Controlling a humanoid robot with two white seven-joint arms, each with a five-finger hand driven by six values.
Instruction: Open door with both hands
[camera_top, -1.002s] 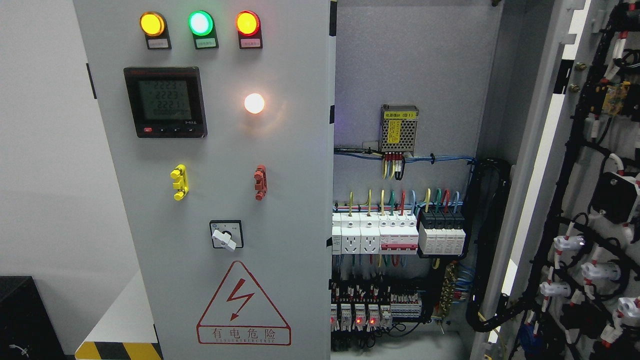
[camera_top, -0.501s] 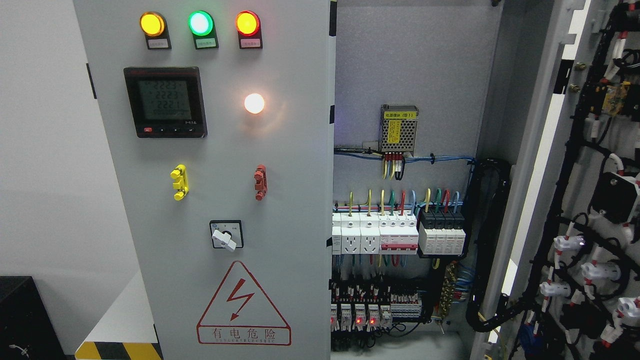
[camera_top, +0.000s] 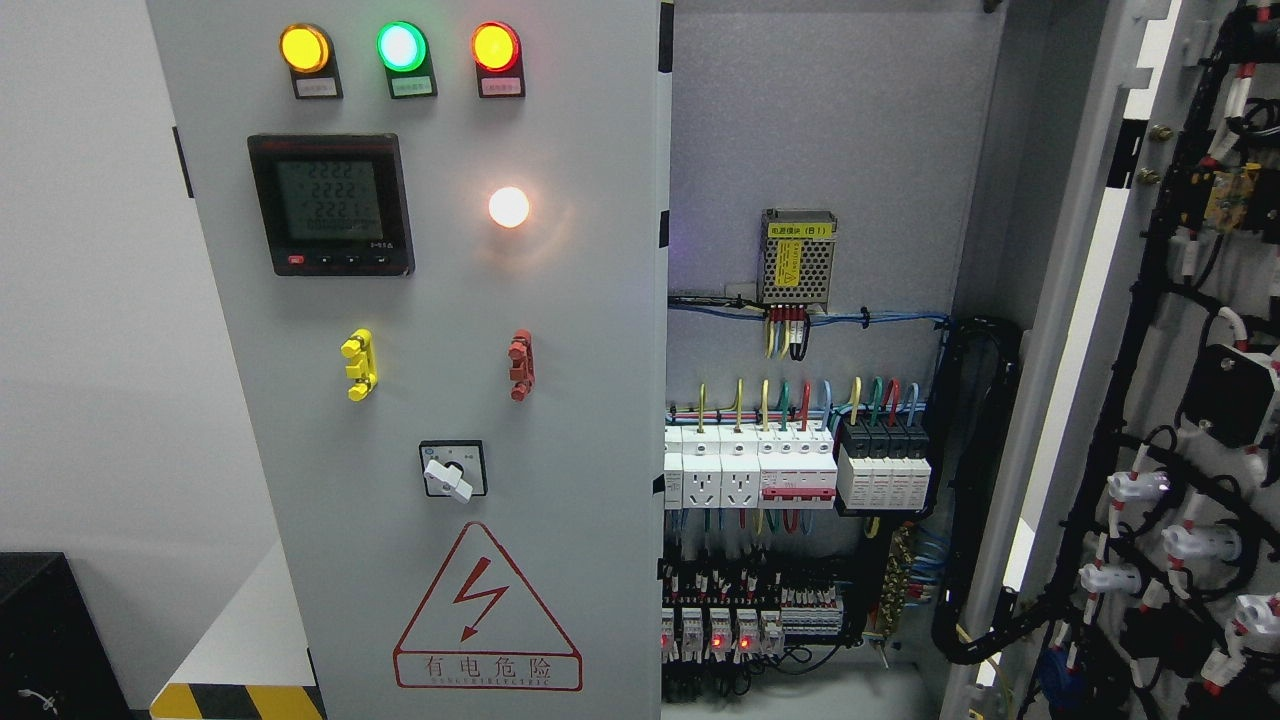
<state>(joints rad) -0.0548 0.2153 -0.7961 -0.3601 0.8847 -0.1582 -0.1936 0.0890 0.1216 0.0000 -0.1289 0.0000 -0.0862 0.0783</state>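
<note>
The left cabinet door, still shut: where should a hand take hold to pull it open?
Grip the left door along its free right edge, coming from the right through the open compartment. No pull handle shows on its face, only lamps, a meter and switches. That edge stands exposed beside the gap, so fingers could probably hook behind it. Neither hand is in view.

Grey cabinet door (camera_top: 440, 400) at nine o'clock, closed, bearing three lit indicator lamps, a digital meter, a rotary switch and a red warning triangle, right-hand door (camera_top: 1180, 380) at three o'clock swung wide open, its wired inner face showing.
</note>
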